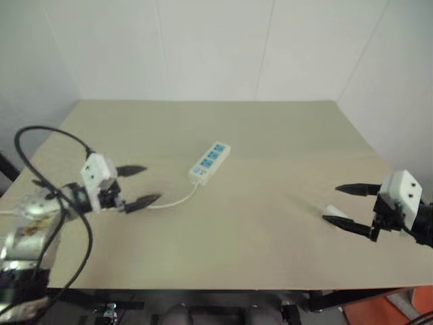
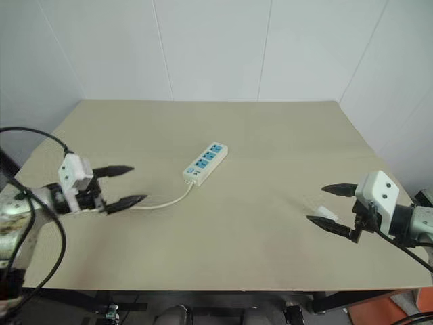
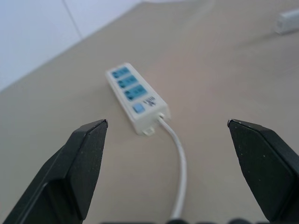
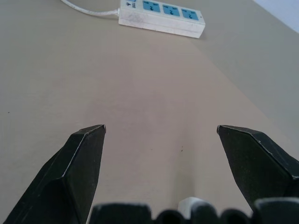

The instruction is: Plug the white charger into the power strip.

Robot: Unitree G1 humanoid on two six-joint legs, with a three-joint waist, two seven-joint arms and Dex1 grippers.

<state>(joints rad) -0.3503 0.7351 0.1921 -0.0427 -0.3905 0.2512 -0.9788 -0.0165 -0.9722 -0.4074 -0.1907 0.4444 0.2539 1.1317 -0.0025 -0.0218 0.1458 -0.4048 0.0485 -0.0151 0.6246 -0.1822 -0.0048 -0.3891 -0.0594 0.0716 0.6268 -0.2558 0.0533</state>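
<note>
We find the white charger [image 2: 327, 213] lying unheld on the tabletop [image 2: 270, 149] at lower right, below the wide-open right pincer [image 2: 330, 206], while the power strip [image 2: 205, 162] lies centre frame, sockets empty, the left pincer [image 2: 125, 185] equally wide and empty near its cord [image 2: 166, 200], presumably to steady it.
</note>
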